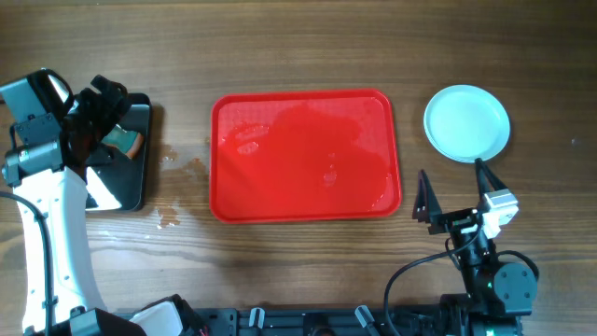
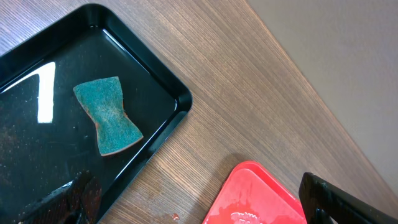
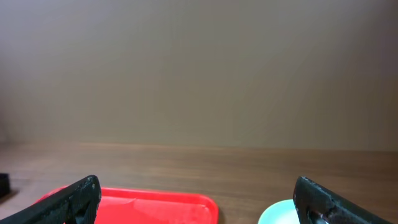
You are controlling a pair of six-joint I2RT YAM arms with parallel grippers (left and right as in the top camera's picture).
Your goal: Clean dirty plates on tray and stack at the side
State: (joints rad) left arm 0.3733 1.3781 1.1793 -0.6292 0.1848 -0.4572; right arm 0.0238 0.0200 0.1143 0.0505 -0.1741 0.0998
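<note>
Wood-grain table (image 1: 298, 47) before a plain beige wall (image 3: 199, 68).

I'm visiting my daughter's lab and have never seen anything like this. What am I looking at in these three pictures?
Two robot arms work at a wooden table. One picture looks down from above; the other two come from a camera on each wrist, whose dark fingers show at the bottom. The left gripper hangs open over a black tray with a green sponge. The right gripper, also open, holds nothing. The red tray looks wet, with nothing on it. The pale plates lie right of it; how many are stacked, I cannot tell.
</note>
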